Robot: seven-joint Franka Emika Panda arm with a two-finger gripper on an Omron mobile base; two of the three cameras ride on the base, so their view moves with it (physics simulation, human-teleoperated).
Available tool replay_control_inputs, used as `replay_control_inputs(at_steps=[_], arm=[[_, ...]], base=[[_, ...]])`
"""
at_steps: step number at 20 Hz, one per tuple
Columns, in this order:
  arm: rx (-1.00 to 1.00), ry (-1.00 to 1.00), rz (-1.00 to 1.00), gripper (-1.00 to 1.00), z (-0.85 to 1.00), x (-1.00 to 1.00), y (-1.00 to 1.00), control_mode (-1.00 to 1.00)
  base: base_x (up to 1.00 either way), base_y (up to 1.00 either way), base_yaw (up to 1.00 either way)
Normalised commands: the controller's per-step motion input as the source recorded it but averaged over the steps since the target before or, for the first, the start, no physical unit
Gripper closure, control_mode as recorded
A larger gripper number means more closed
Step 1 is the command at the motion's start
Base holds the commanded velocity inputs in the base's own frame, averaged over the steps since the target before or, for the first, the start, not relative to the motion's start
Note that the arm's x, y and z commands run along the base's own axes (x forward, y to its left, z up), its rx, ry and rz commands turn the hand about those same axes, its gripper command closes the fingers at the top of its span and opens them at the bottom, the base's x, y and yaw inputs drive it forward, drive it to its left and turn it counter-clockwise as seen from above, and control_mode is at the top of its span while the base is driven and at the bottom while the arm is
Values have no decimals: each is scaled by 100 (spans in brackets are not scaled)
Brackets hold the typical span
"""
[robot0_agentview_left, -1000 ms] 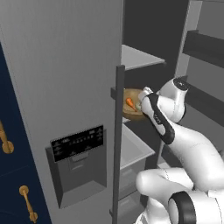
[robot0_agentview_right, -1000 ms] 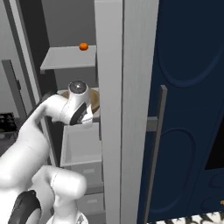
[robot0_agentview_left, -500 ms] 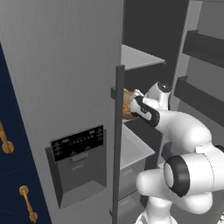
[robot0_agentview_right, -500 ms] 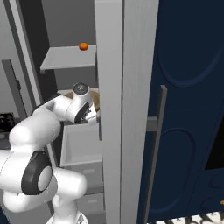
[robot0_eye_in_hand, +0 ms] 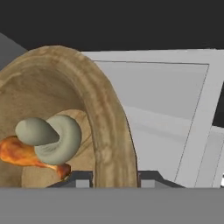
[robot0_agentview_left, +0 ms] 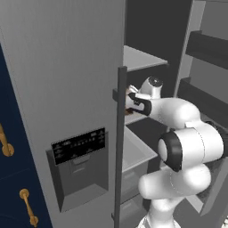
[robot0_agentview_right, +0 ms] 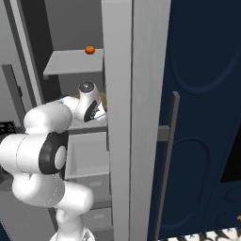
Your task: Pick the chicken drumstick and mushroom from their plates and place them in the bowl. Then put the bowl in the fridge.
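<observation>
In the hand view the brown wooden bowl (robot0_eye_in_hand: pixel 109 118) stands close in front, its thick rim between my two fingertips; my gripper (robot0_eye_in_hand: pixel 114 178) is shut on that rim. Inside lie the pale mushroom (robot0_eye_in_hand: pixel 50 138) and, under it, the orange-brown chicken drumstick (robot0_eye_in_hand: pixel 22 153). In the left base view my gripper (robot0_agentview_left: pixel 130 101) reaches into the open grey fridge (robot0_agentview_left: pixel 67 89) at middle-shelf height, and a sliver of the bowl (robot0_agentview_left: pixel 129 91) shows behind the door edge. From the right, the bowl (robot0_agentview_right: pixel 102 101) peeks out beside the hand. The plates are out of view.
A small orange thing (robot0_agentview_right: pixel 90 49) sits on the fridge's upper shelf (robot0_agentview_right: pixel 70 63). A grey drawer (robot0_agentview_right: pixel 87 155) lies below the hand. The door's bar handle (robot0_agentview_left: pixel 120 142) stands close to the arm. Navy cabinets (robot0_agentview_right: pixel 202 117) flank the fridge.
The arm has folded and pushed forward, carrying the bowl deeper into the fridge, so the door edge now hides most of it in the left base view.
</observation>
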Motion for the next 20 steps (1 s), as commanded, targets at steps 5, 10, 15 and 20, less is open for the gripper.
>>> replay_control_inputs(at_steps=[5,10,15,20], arm=[[-1,-5,0,-100,-2,24,4,-100],[0,-10,0,-100,0,-21,0,-100],[0,-28,0,-100,11,-62,1,-100],[0,-30,0,-100,56,-83,0,-100]], base=[[0,0,0],[0,0,0],[0,0,0],[0,0,0]])
